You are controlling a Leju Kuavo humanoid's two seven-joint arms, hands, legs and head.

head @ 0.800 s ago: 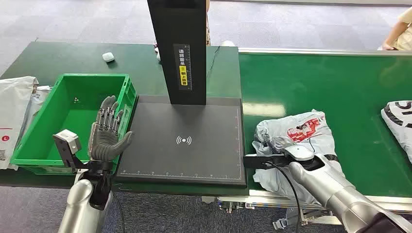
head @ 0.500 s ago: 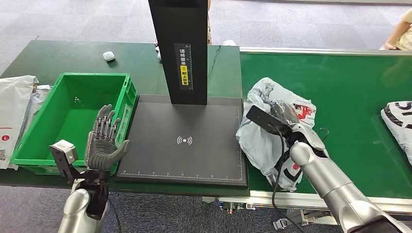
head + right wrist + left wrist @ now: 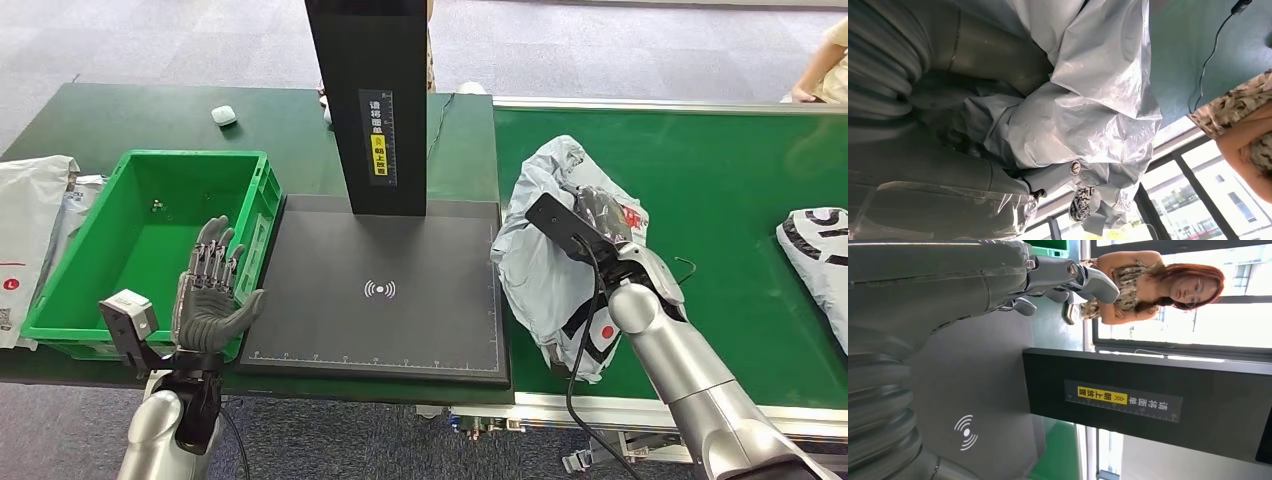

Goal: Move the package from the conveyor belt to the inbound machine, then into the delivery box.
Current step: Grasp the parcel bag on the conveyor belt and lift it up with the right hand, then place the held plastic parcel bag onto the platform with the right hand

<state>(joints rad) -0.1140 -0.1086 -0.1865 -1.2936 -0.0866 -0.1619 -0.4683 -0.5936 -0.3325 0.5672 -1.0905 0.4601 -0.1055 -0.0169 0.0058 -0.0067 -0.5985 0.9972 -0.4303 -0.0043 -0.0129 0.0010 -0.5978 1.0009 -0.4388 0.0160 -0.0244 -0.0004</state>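
The right hand (image 3: pixel 600 222) is gripping the grey package (image 3: pixel 545 262), its fingers (image 3: pixel 1048 176) closing into the crumpled plastic, and is holding it over the conveyor belt (image 3: pixel 720 180) just beside the right edge of the inbound machine (image 3: pixel 380 290), with the bag's lower end hanging down by the belt's near edge. The left hand (image 3: pixel 212 285) is hovering upright with its fingers (image 3: pixel 215 250) spreading wide and holding nothing, at the near right corner of the green delivery box (image 3: pixel 110 290). Another package (image 3: pixel 815 262) is lying on the belt farther right, and a person (image 3: pixel 1148 287) is standing behind the surface.
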